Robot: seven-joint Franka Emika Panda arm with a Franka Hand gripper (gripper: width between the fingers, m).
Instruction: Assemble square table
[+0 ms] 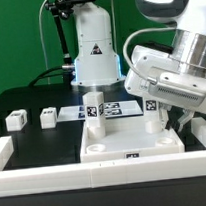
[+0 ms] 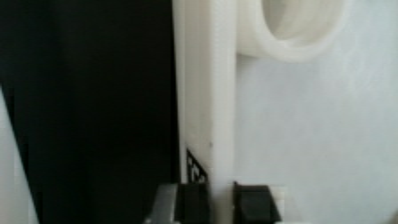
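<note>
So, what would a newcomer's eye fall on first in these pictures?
The large white square table slab lies at the front middle of the exterior view, with one white leg standing upright at its far corner on the exterior view's left. The gripper hangs over the slab's side on the exterior view's right. Two loose legs lie apart on the black table at that view's left.

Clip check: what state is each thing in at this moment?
Tabletop: lying flat on the table.
Upright leg: standing at the tabletop's far corner.
Second leg: upright, beside the gripper.
Loose leg: on the table, unattached.
Other loose leg: likewise, beside it.
Gripper: jaws shut, down at the tabletop; whether it holds anything is unclear.
</note>
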